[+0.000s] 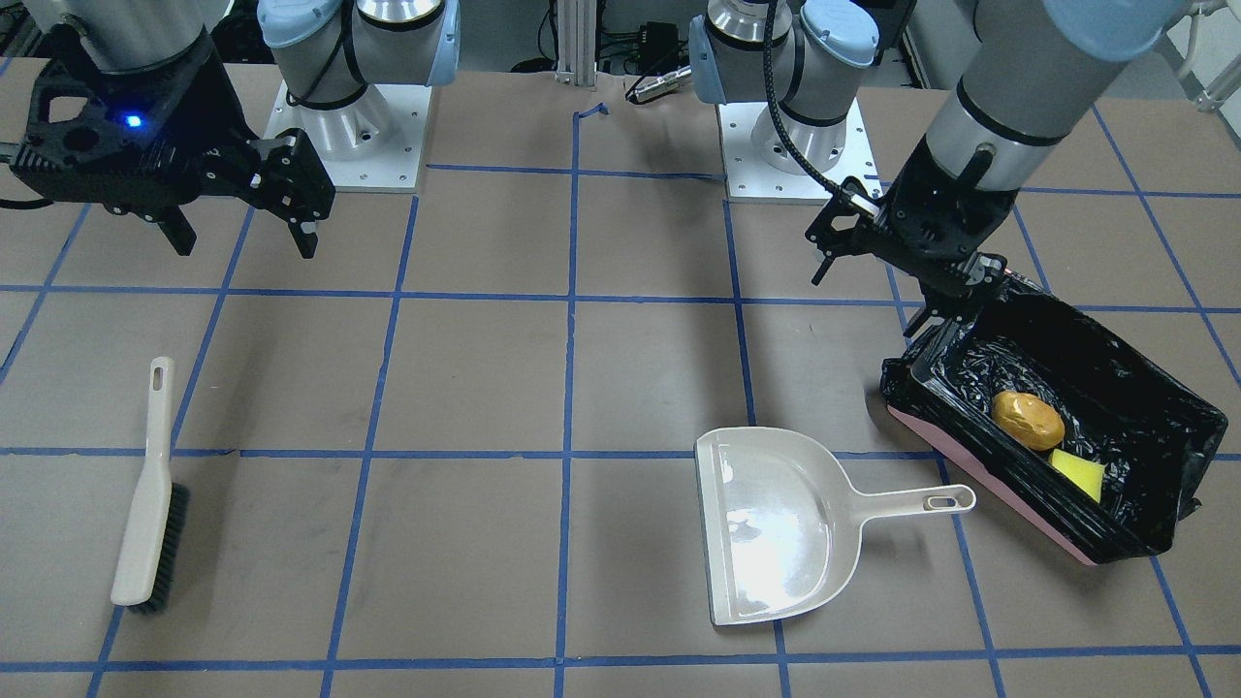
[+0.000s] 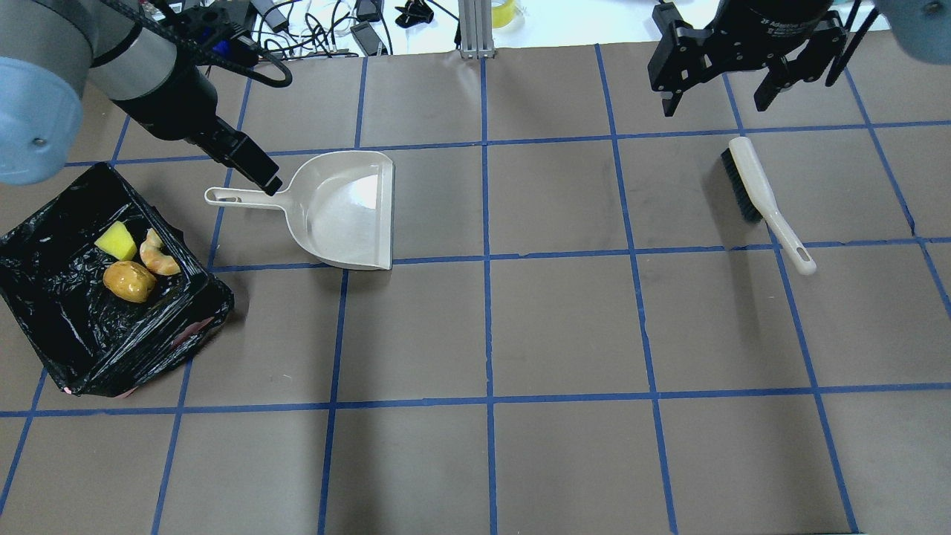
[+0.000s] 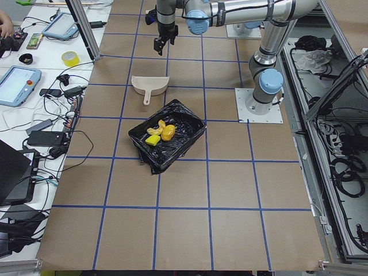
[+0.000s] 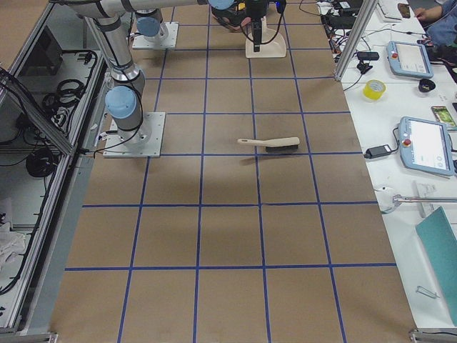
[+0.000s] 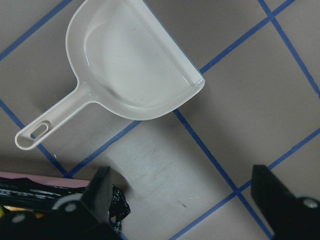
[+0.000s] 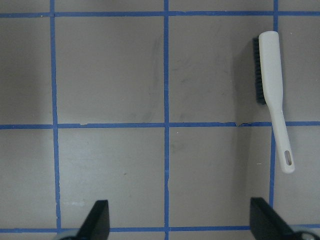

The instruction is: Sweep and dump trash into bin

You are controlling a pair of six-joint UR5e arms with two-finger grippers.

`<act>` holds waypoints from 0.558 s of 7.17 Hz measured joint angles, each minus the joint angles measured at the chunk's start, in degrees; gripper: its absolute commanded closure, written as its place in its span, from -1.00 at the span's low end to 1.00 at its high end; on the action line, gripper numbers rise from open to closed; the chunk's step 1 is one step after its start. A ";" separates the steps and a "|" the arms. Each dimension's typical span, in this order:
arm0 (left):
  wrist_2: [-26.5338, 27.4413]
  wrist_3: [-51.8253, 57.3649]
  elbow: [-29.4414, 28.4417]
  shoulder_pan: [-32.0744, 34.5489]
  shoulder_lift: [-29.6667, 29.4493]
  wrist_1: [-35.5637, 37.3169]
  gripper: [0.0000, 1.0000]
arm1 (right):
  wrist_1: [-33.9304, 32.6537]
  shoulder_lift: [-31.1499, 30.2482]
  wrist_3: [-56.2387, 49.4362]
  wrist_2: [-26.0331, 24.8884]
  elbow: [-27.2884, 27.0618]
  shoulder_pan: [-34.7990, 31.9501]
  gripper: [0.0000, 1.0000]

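The trash lies in the bin [image 2: 70, 338], a pink tub lined with a black bag: a golden-brown lump [image 2: 128, 281], a yellow sponge wedge [image 2: 115, 240] and a pale peel [image 2: 157, 255]. In the front view the lump [image 1: 1028, 419] and sponge [image 1: 1078, 473] show in the bin [image 1: 1115, 359]; the peel is hidden there. My left gripper [image 2: 256, 172] is open and empty, hovering near the empty beige dustpan [image 2: 342, 215], by the bin's far edge [image 1: 870, 296]. My right gripper [image 2: 715, 104] is open and empty, raised beyond the beige hand brush [image 2: 758, 189].
The dustpan [image 5: 130, 60] lies flat on the brown table with its handle pointing at the bin. The brush [image 6: 270, 65] lies flat on the robot's right half. Blue tape lines grid the table. Both arm bases [image 1: 349, 126] stand at the robot's edge.
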State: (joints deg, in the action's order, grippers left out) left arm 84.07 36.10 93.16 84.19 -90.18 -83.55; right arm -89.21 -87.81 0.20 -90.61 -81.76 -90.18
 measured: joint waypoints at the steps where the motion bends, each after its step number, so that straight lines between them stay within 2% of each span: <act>1: 0.11 -5.95 0.14 0.01 1.60 -0.81 -1.00 | 0.00 0.00 -0.02 0.00 0.01 0.02 -1.00; 2: 0.26 -11.18 0.21 0.01 2.83 -1.77 -1.00 | 0.00 0.00 0.00 -0.02 0.00 0.04 -1.00; 4: 4.09 -19.41 0.29 0.01 4.97 -3.48 -1.00 | 0.00 0.00 0.02 -0.06 0.00 0.01 -1.00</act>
State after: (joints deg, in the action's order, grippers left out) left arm 88.15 16.69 93.45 84.20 -85.21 -87.03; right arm -89.21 -87.80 0.21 -90.68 -81.76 -90.16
